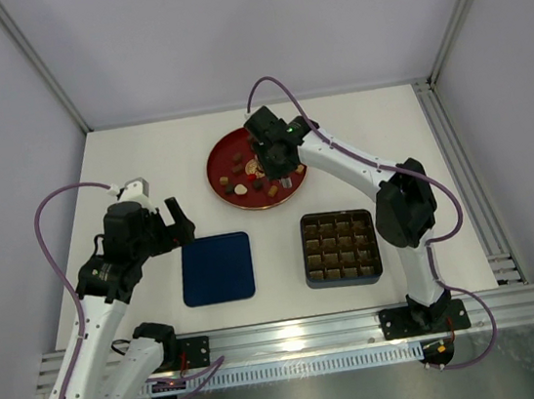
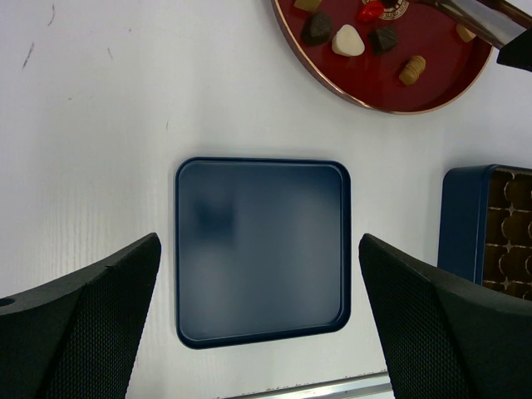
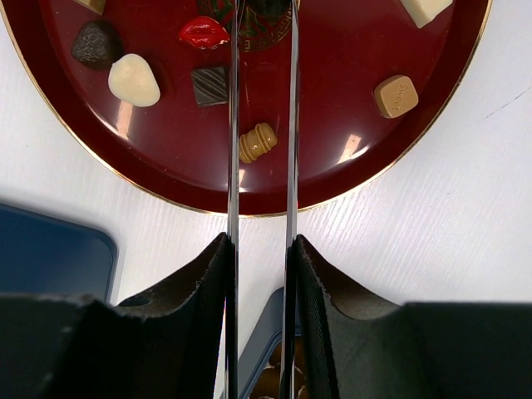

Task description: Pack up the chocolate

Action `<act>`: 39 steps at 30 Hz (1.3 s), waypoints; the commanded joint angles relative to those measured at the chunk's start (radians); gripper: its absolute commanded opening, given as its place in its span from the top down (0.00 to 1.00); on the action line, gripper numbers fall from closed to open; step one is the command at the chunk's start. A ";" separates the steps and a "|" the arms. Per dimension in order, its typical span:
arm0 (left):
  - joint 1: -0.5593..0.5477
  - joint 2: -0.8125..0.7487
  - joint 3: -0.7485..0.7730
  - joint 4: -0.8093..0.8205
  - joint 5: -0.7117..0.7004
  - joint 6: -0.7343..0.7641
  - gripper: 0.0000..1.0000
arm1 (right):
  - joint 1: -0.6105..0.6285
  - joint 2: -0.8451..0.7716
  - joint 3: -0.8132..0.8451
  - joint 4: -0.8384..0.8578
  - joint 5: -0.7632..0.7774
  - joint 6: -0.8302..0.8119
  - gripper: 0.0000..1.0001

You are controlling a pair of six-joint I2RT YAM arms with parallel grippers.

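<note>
Red plate (image 3: 349, 116), chocolate (image 3: 133, 80): R hand (image 1: 265, 165) nearly together, grip unclear; L hand (image 2: 258, 243) apart.

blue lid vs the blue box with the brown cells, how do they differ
The lid is shallow and plain inside, while the box is deeper and holds a brown grid of square cells. The lid lies on the left side of the table, and the box lies on the right side. Both are dark blue and square with rounded corners, and they lie flat and apart from each other.
</note>
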 commanded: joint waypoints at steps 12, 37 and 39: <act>-0.003 -0.007 -0.002 0.032 0.010 0.017 0.00 | 0.000 -0.084 0.003 -0.003 0.024 -0.016 0.63; -0.003 -0.006 -0.002 0.033 0.010 0.017 0.00 | -0.010 -0.072 -0.009 0.006 0.010 -0.017 0.62; -0.003 -0.006 -0.003 0.033 0.008 0.017 0.00 | -0.010 -0.072 -0.009 0.007 0.010 -0.017 0.62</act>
